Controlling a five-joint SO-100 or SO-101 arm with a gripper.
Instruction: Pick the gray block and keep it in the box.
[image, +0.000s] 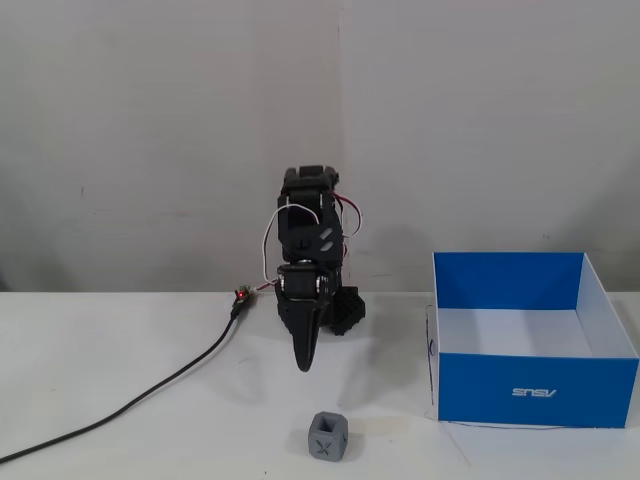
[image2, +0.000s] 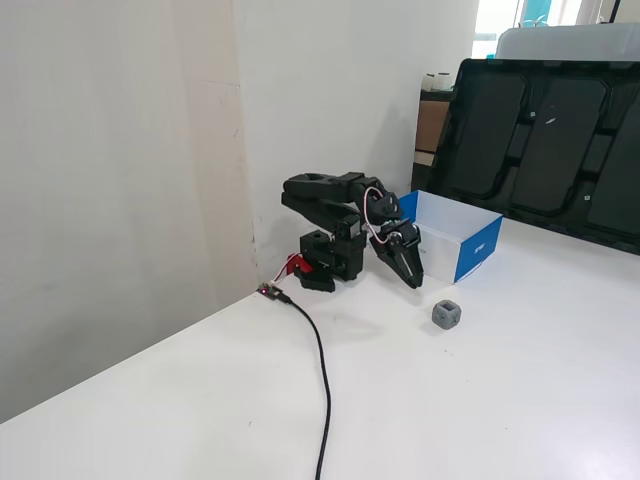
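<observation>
Nothing of the task is seen to be done yet; the gray block (image: 328, 437) is found on the white table (image: 120, 360), free of any grip, in front of the arm and well apart from the tool (image: 303, 362), with an X shown on its front face in a fixed view; in the other fixed view the block (image2: 447, 315) is seen just below and to the right of the tool (image2: 414, 281), between the arm and the table's near side. The tool is held pointing down above the table, its fingers brought together into a narrow point with nothing between them; the arm is folded back over its base. The box (image: 536, 392) is placed to the right of the block in a fixed view, blue outside and white inside, and no block is seen in it. A black cable (image: 150, 395) is laid across the table to the left of the arm. The whole task is judged to remain: the tool is to be opened, lowered over the block, closed, and carried to the box.
</observation>
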